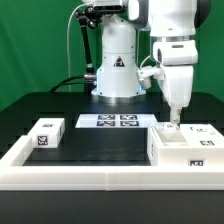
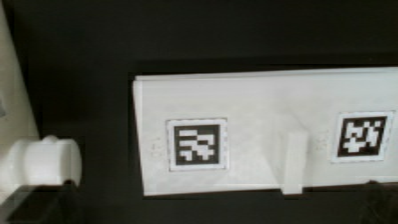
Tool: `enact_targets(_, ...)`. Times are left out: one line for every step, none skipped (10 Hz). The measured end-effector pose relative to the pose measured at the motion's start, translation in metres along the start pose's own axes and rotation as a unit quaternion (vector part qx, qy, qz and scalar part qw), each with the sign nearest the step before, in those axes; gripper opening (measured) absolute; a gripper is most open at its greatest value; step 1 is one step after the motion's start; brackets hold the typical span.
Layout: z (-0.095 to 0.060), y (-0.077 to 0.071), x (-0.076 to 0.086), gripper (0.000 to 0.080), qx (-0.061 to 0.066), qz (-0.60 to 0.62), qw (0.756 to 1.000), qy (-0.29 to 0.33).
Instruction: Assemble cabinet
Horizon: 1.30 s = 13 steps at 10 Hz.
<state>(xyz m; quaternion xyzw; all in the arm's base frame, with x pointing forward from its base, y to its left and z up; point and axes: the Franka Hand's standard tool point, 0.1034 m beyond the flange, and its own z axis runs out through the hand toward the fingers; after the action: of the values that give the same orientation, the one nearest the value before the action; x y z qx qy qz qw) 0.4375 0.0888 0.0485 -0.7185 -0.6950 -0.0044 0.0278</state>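
We saw the arm's fingers [image 1: 175, 116] hanging at the back edge of the large white boxy cabinet piece [image 1: 180, 150] on the exterior view's right of the dark worktop [image 1: 100, 145]. They were spread, but we could not tell whether they touched it. A second white tagged piece [image 1: 206, 131] lay just behind it. A small white tagged block [image 1: 45, 134] sat well apart on the left, inside the long low white border rail [image 1: 90, 177]. The marker board [image 1: 108, 121] lay near the arm's base. The wrist view showed a flat white panel [image 2: 249, 100] with two square tags [image 2: 196, 143].
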Motion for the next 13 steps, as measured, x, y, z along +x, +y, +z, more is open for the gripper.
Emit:
enact_targets(0.006, -0.002, 0.001, 0.0796, 0.0, 0.0, 1.0, 0.004)
enact_targets(0.011, -0.006, 0.003, 0.0796, -0.007, 0.0, 1.0, 0.01)
enact_targets(0.014, -0.009, 0.003, 0.0796, -0.008, -0.007, 1.0, 0.011)
enact_targets(0.015, -0.01, 0.003, 0.0796, -0.007, -0.007, 1.0, 0.011)
enact_targets(0.017, -0.012, 0.002, 0.0796, -0.004, -0.006, 1.0, 0.011)
enact_targets(0.021, -0.014, 0.002, 0.0796, 0.0, -0.006, 1.0, 0.012)
enact_targets(0.027, -0.018, 0.002, 0.0796, 0.006, -0.004, 1.0, 0.013)
enact_targets(0.031, -0.02, 0.002, 0.0796, 0.011, -0.002, 1.0, 0.014)
enact_targets(0.033, -0.022, 0.003, 0.0796, 0.014, 0.002, 1.0, 0.014)
enact_targets(0.034, -0.023, 0.004, 0.0796, 0.015, 0.002, 1.0, 0.014)
enact_targets(0.034, -0.022, 0.004, 0.0796, 0.015, 0.002, 1.0, 0.014)
enact_targets(0.034, -0.023, 0.003, 0.0674, 0.015, 0.002, 1.0, 0.014)
enact_targets(0.035, -0.023, 0.003, 0.0539, 0.016, 0.003, 1.0, 0.014)
